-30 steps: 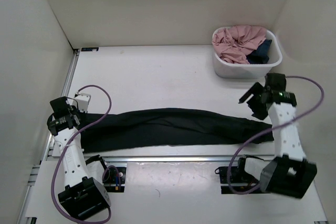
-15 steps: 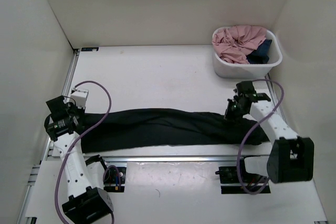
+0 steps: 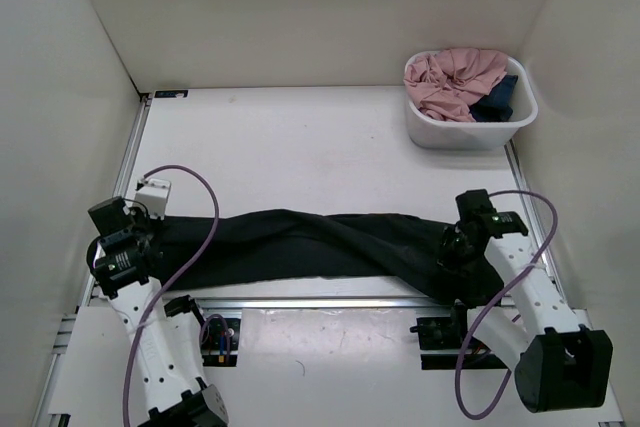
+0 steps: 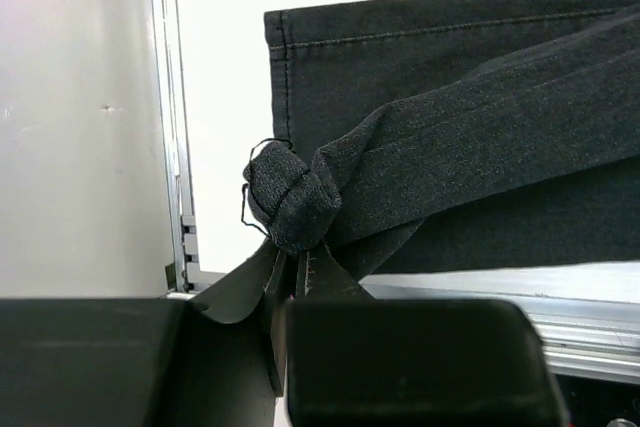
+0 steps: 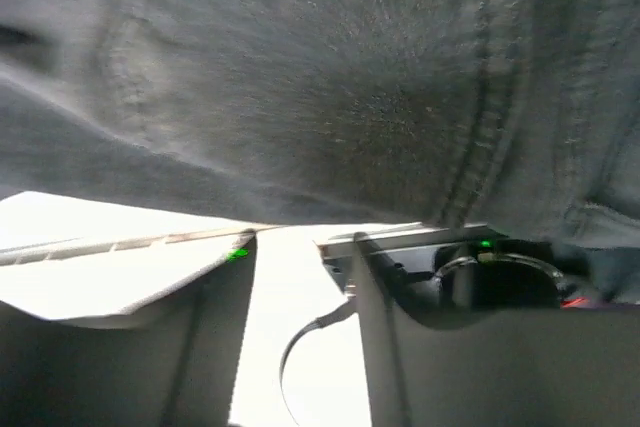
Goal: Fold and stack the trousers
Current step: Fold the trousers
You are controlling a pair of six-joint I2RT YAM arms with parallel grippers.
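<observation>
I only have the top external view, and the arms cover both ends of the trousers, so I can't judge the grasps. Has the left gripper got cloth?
Observer: Yes. In the left wrist view the left gripper is shut on a bunched wad of the trousers.
Operator: Is the whole end in it?
Observer: No. A stitched hem lies flat beyond the wad, ungripped.
Operator: And the right?
Observer: The right gripper looks open: its fingers stand apart, and cloth spans past their tips with none showing between them.
</observation>
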